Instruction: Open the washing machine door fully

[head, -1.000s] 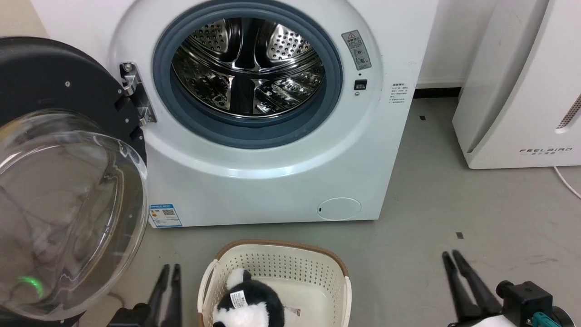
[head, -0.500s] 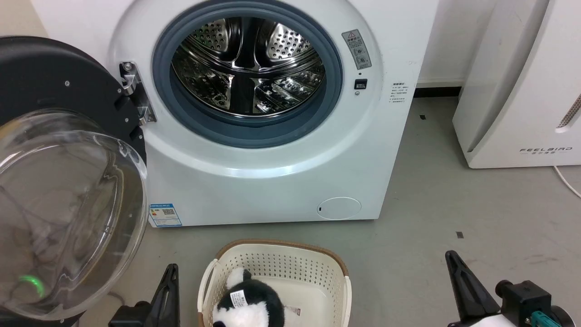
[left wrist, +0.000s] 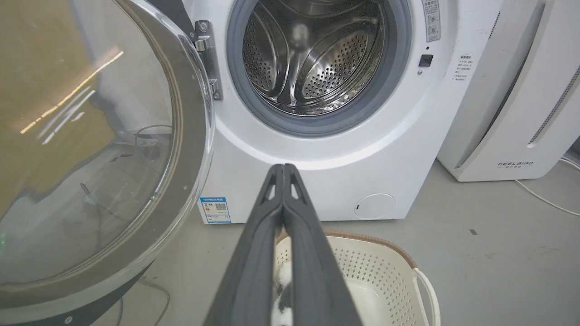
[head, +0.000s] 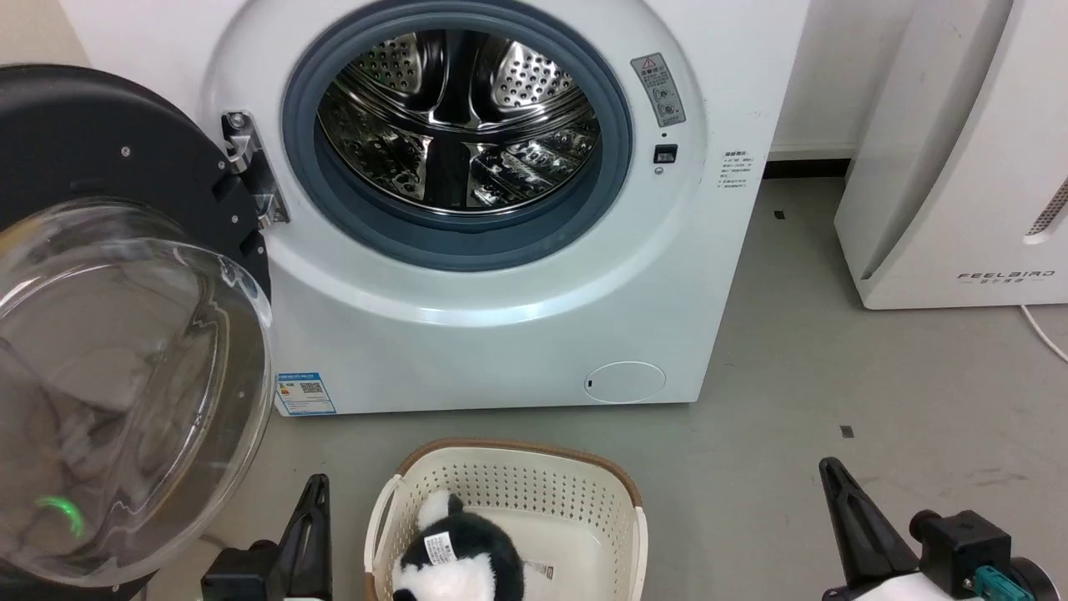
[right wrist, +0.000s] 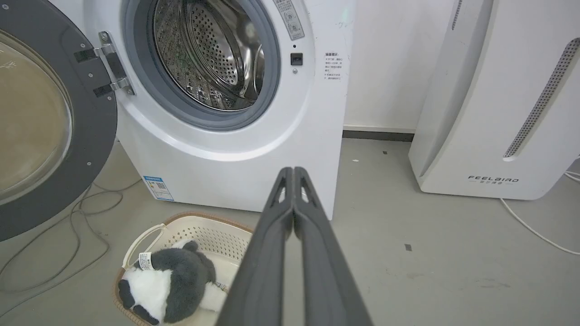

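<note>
The white washing machine (head: 501,334) stands in front of me, its steel drum (head: 459,125) laid bare. The washing machine door (head: 125,392) is swung far out to the left on its hinge (head: 250,167), the clear glass bowl bulging toward me. My left gripper (head: 315,492) is shut and holds nothing, low by the basket and right of the door. My right gripper (head: 828,467), also shut and holding nothing, is over bare floor at the lower right. The wrist views show each pair of tips pressed together: left gripper (left wrist: 282,168), right gripper (right wrist: 293,171). The door (left wrist: 90,149) (right wrist: 41,122) touches neither.
A cream perforated basket (head: 584,492) holding a panda plush (head: 459,559) sits on the floor between my grippers. The white FEELBIRD appliance (head: 959,167) stands at the right, with a white cable (head: 1043,334) beside it. Dark cables (right wrist: 68,226) lie under the door.
A second ago each gripper's fingers stood slightly apart; both are now pressed shut. The door and the machine have not moved.
</note>
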{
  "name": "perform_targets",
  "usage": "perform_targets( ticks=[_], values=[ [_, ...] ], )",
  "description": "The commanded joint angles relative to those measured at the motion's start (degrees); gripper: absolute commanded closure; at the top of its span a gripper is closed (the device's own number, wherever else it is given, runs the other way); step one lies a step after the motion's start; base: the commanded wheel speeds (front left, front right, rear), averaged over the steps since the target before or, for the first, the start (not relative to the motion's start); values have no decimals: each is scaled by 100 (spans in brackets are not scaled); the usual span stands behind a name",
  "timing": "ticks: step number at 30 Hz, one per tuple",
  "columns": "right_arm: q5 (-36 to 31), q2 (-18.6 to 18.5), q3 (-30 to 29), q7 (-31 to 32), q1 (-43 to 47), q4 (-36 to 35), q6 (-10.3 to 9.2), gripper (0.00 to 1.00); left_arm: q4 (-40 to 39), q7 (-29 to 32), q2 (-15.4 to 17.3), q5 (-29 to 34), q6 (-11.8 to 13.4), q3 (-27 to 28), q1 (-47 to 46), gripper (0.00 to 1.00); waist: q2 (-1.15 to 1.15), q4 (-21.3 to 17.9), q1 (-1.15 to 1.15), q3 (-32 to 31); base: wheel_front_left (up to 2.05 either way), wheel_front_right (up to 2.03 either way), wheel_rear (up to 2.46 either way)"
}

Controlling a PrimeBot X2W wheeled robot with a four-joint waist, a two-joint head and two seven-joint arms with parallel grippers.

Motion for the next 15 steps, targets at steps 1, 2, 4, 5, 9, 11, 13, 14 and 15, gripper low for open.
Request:
perform_targets(
  ticks=[1,2,4,5,9,11,13,14,15],
  values=[
    [-59,5,-19,14,-143,23,1,100,-10,33,-19,74,-31,33,-121,100,0,3,-1,1,0,0,0],
    [-64,5,-21,16,-150,27,1,100,-11,42,-25,84,-37,40,-128,100,0,4,-1,2,0,0,0],
    [-74,5,-24,19,-163,34,1,100,-11,61,-36,103,-51,54,-142,100,0,8,-1,3,0,0,0],
    [-78,5,-26,21,-170,37,1,100,-12,71,-42,113,-57,61,-149,100,0,10,-1,4,0,0,0],
    [-98,6,-33,27,-196,52,1,100,-13,109,-65,151,-84,89,-178,100,0,17,-1,6,0,0,0],
    [-117,7,-39,34,-223,66,2,100,-15,146,-87,189,-111,117,-207,100,0,23,-1,9,0,0,0],
    [-126,7,-42,37,-236,73,2,100,-15,165,-99,209,-125,131,-221,100,0,27,-1,10,0,0,0],
    [-141,7,-47,42,-257,84,2,100,-17,194,-116,238,-145,152,-242,100,0,32,-1,12,0,0,0],
    [-146,8,-49,44,-263,87,2,100,-17,203,-122,247,-152,159,-250,100,0,34,-1,13,0,0,0]
  ],
)
